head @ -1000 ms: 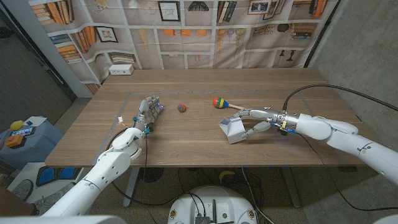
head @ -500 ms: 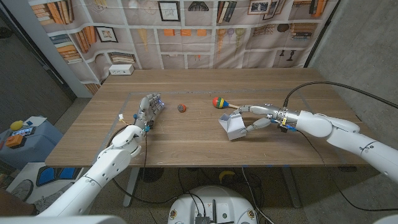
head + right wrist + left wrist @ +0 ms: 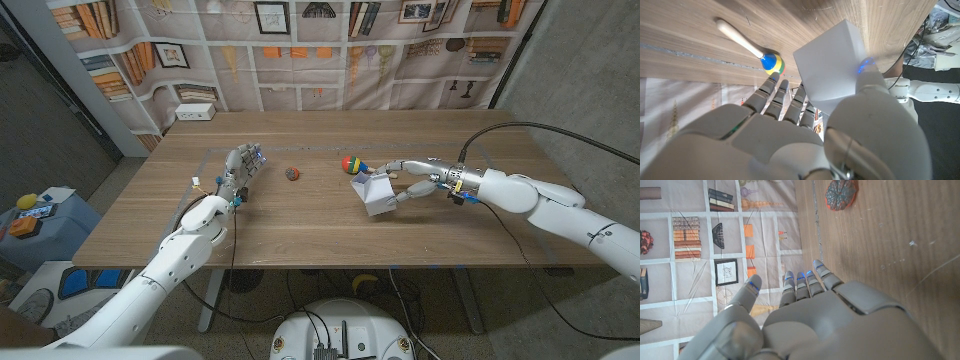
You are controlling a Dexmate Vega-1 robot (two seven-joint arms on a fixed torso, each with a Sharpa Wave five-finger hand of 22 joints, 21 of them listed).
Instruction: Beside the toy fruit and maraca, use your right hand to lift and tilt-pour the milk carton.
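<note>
We hold the white milk carton (image 3: 377, 194) in our right hand (image 3: 420, 180). Our thumb sits on one side of it and our fingers (image 3: 771, 91) press the other side. The carton is tipped over at a slant. We cannot tell if it is up off the wooden table (image 3: 300, 225) or touching it. We see no words or pictures on its plain white sides.

The maraca (image 3: 352, 164) lies just behind the carton. It has a ball head with red, yellow, green and blue stripes and a pale wooden handle (image 3: 737, 37). The small reddish toy fruit (image 3: 293, 173) sits on the table farther to our left, apart from the carton.

Our left hand (image 3: 240, 171) is near the left side of the table with nothing in it. Its fingers (image 3: 805, 279) are straight and close together, and the thumb sticks out a little.

There is lots of bare table in front of the carton, all the way to the near edge. Behind the table hangs a cloth with pictures of bookshelves (image 3: 300, 45).
</note>
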